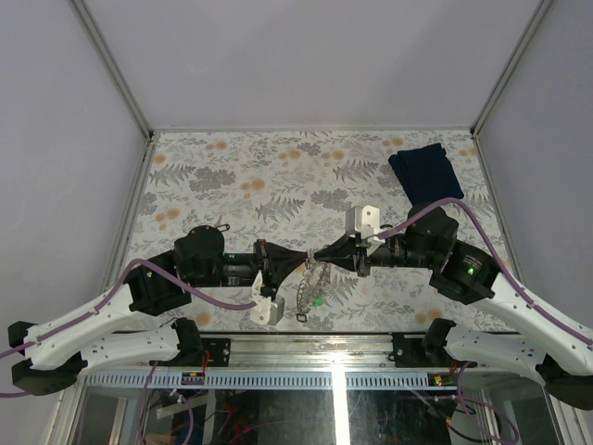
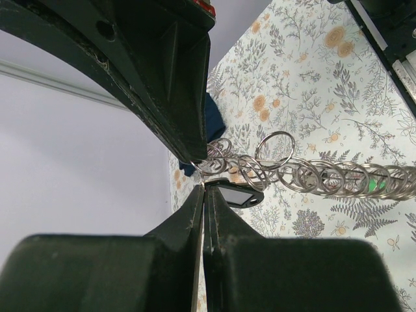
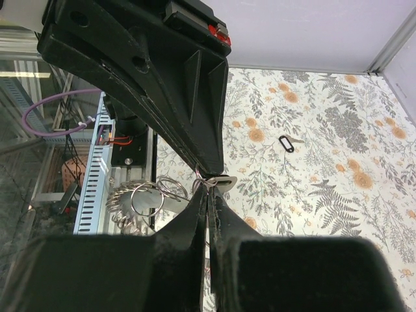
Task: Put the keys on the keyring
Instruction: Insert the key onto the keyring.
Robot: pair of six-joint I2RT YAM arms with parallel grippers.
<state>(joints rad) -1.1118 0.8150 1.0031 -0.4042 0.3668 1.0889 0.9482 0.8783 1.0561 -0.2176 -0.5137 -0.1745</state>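
We see both grippers meet over the near middle of the table (image 1: 269,176). The left gripper (image 1: 302,261) is closed, with a black-headed key (image 2: 234,194) pinched at its tips. The right gripper (image 1: 321,257) is clamped on an end ring of the keyring (image 1: 309,286), which trails toward the near edge. A second key (image 3: 286,143) lies further left, and a blue cloth (image 1: 426,171) sits far right.

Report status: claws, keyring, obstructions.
Left claw, right claw shut, tips meeting at keyring end. One key lies apart on table. Nothing in the way.
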